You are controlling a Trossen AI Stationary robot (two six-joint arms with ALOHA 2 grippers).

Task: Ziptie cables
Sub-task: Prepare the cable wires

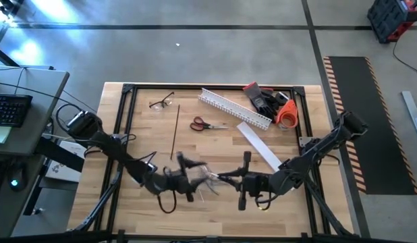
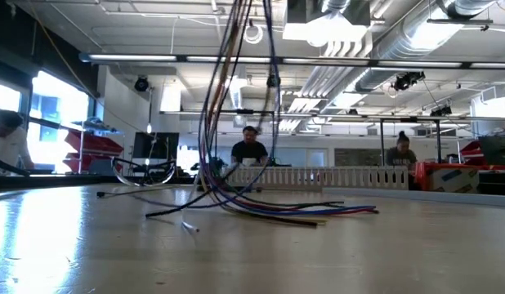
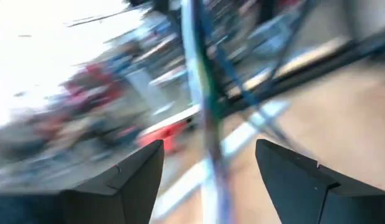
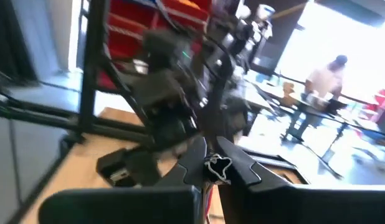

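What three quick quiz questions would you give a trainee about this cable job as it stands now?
1. True or false: the ziptie is wrapped round the cables.
2. The cables are gripped by: A the right gripper, B a clamp, C nothing.
3. Fill in: the ziptie lies flat on the ___.
Key: 1 false; 2 A; 3 table.

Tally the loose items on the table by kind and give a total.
Cable bundle: 1
Black ziptie: 1
Red-handled scissors: 1
Eyeglasses: 1
White slotted duct: 1
Flat white cover strip: 1
Orange tape roll: 1
Pair of black-and-red gloves: 1
Total: 8
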